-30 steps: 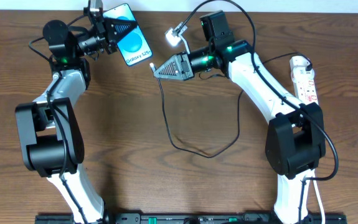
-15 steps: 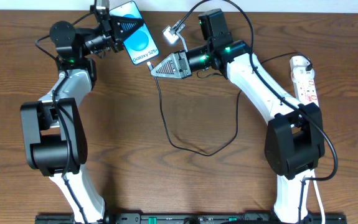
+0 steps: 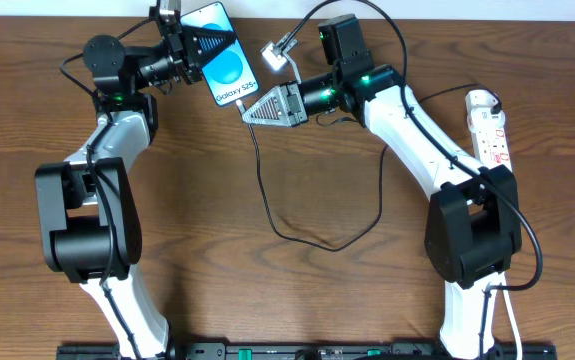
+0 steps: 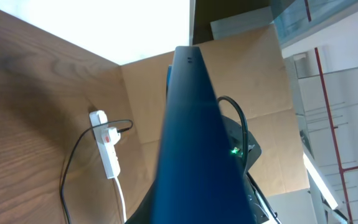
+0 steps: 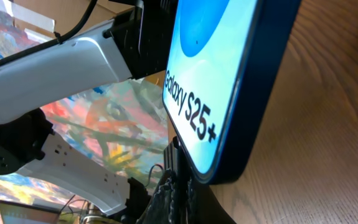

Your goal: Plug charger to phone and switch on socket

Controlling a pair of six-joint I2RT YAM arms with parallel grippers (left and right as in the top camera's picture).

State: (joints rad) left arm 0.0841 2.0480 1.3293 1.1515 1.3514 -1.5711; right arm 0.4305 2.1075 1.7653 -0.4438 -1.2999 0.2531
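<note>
My left gripper [image 3: 203,47] is shut on the phone [image 3: 224,64] and holds it tilted above the table's far edge. Its blue screen [image 5: 207,68] with the white "Galaxy S25+" strip faces up. In the left wrist view the phone's dark back [image 4: 197,143] hides the fingers. My right gripper [image 3: 251,109] is shut on the charger's plug tip, just below the phone's bottom end [image 5: 228,171]. The fingertips [image 5: 185,186] almost touch that edge. The black charger cable [image 3: 264,190] loops over the table. The white socket [image 3: 492,125] lies at the far right.
The cable's loop [image 3: 322,244] lies across the middle of the wooden table. In the left wrist view a black lead runs into the socket [image 4: 108,146]. The socket's thick white cord [image 4: 121,199] trails from its near end. Cardboard [image 4: 259,124] stands behind the table.
The left arm has carried the phone to the right, toward the right gripper. The right gripper has shifted slightly left and up with the plug tip.
</note>
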